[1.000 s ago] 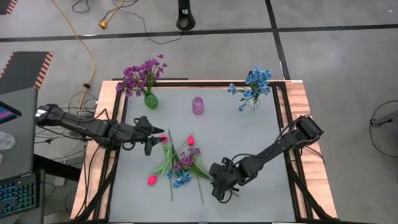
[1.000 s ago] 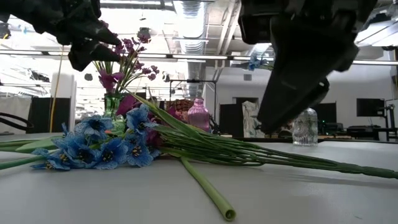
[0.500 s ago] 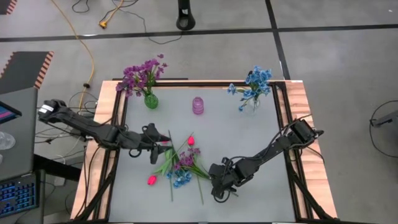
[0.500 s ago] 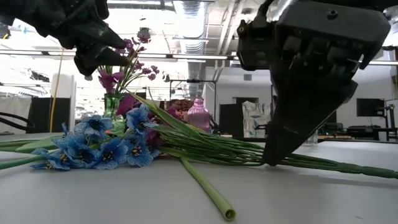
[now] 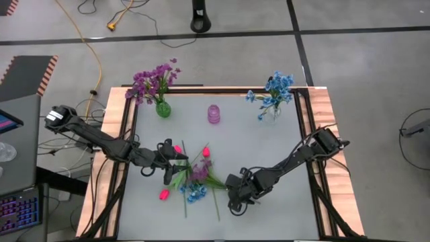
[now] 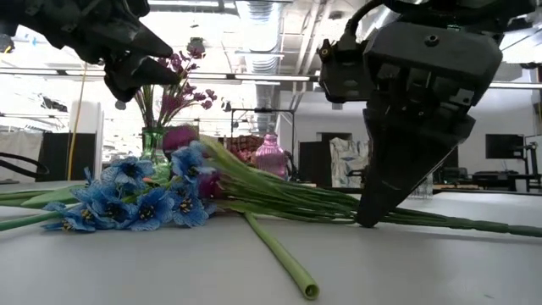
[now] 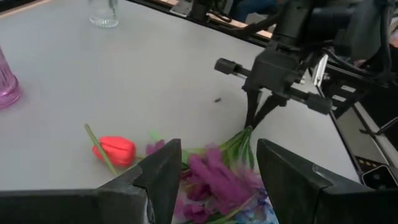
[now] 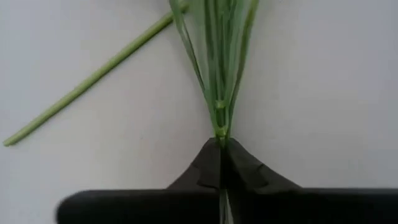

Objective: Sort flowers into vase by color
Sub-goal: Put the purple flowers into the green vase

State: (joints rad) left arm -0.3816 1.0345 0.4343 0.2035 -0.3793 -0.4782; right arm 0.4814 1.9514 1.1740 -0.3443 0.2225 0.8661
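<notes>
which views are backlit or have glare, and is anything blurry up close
Low view: bright ceiling lights backlight both arms into silhouettes; the near green stem looks soft. Left wrist view: its own fingers and the purple flowers blur. High view: even, soft shadows.

The right claw (image 8: 220,149) pinches a bundle of green stems (image 8: 216,56) fanning toward twelve o'clock; a single stem (image 8: 93,78) lies at ten o'clock on the counter (image 8: 323,93).

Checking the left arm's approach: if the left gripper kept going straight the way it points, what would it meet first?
Probably the purple flowers: they lie right ahead between the open fingers of the left gripper. Beyond them stands the right gripper, shut on the green stems. Depth is uncertain.
</notes>
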